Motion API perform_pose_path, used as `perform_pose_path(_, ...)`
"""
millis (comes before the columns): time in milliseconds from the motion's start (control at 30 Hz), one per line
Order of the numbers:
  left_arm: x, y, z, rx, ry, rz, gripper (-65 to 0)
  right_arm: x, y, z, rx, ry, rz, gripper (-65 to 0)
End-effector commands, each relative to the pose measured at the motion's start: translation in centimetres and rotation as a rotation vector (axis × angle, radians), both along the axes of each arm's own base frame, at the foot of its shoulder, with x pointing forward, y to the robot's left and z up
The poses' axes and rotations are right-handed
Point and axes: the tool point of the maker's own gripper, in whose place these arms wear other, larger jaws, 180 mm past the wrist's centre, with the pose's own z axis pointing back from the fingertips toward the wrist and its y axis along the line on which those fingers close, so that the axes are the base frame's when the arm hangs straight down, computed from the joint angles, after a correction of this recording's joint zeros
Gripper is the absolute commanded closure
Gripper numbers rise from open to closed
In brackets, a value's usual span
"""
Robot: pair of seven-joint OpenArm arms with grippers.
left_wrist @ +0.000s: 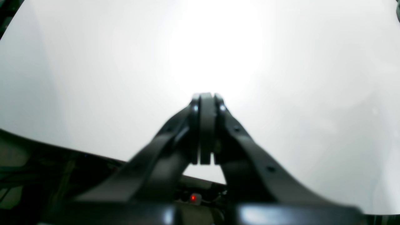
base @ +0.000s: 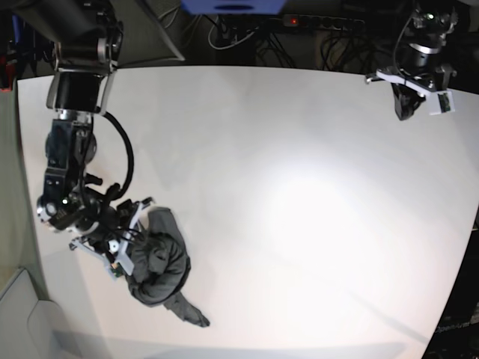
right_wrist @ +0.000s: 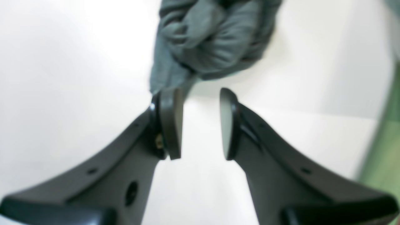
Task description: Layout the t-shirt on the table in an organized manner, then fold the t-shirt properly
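While nothing but bare white desk is seen ahead in the left wrist view, the left tool is shown with its pads pressed together and nothing between them; a dark desk edge crosses the lower left of that view. In the right wrist view, the right tool is seen with a clear gap between its pads and nothing gripped, and the t-shirt lies bunched in a knotted heap just beyond the tips, a fold of it at the left pad, though contact cannot be told. The laying-out step is judged barely begun: a hem or shoulder must be found in the heap and drawn outward before any fold is made. In the base view, the t-shirt is found crumpled near the desk's near-left corner, right beside the right tool, while the left tool is parked at the far corner, well apart. Little margin is left toward the near and left edges; wide open room lies toward the centre, where spreading is judged safest.
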Motion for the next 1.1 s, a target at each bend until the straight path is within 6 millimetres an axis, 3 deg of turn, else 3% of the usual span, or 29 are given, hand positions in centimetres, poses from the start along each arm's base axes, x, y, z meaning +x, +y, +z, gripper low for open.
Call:
perform_pose_path(0, 0.2, 0.2, 0.8, 0.011, -0.029, -0.003, -0.2, 1.5, 0.0, 1.7, 0.020, -0.058, 0.000, -20.9)
perform_pose_path(433, 0.2, 0.2, 0.8, 0.008, -0.028, -0.003, -0.2, 3.6, 1.2, -4.3, 0.205, 0.056, -0.025, -20.9)
perform_pose_path(867, 0.2, 0.2, 0.8, 0.010, -0.028, -0.002, -0.2, 3.5, 2.2, -4.7, 0.245, 0.033, -0.023, -20.9)
perform_pose_path(1067, 0.3, 0.2, 0.9, 0.011, -0.032, -0.003, -0.2, 4.0, 1.3, -4.7, 0.257, 0.009, -0.101, -20.9)
